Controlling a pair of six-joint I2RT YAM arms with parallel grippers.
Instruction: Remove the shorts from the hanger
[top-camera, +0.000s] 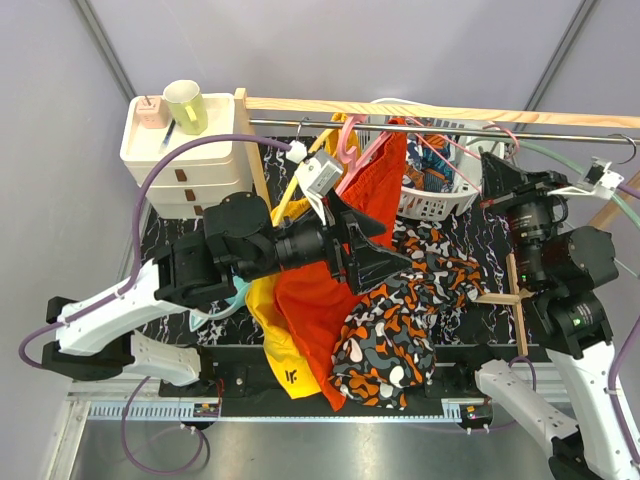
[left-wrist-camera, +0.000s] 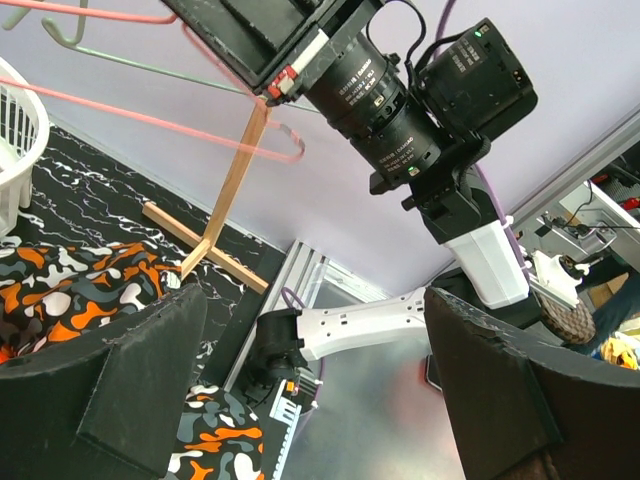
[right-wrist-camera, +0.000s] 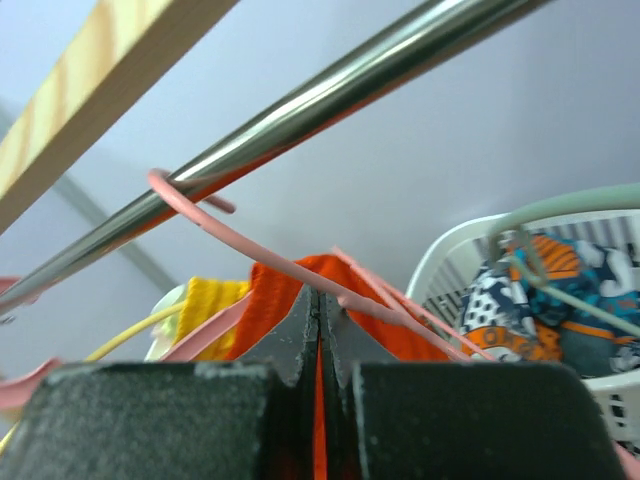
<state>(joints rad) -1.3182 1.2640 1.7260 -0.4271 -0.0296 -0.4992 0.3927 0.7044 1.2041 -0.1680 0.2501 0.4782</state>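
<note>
One grey shorts heap (top-camera: 400, 330), near left gripper (left-wrist-camera: 315, 320), jaws spread (right gripper (right-wrist-camera: 320, 310) jaws closed)

The left half of the rail (top-camera: 450, 124) is crowded by pink hangers (top-camera: 348, 140), the orange-red shorts (top-camera: 320, 300) and the yellow shorts (top-camera: 272, 340), all hung close together. The room under the middle of the rail is filled by the white basket (top-camera: 440, 203), and the table (top-camera: 470, 235) before it is largely covered by the dark grey shorts (top-camera: 395, 320). The far left is closed off by the drawer unit (top-camera: 180, 165). A pink hook (right-wrist-camera: 190, 195) is hung directly ahead of the pressed-together right gripper (right-wrist-camera: 320, 300). Open air is seen between the wide-spread fingers (left-wrist-camera: 130, 390) of the left gripper (top-camera: 385, 245).
</note>
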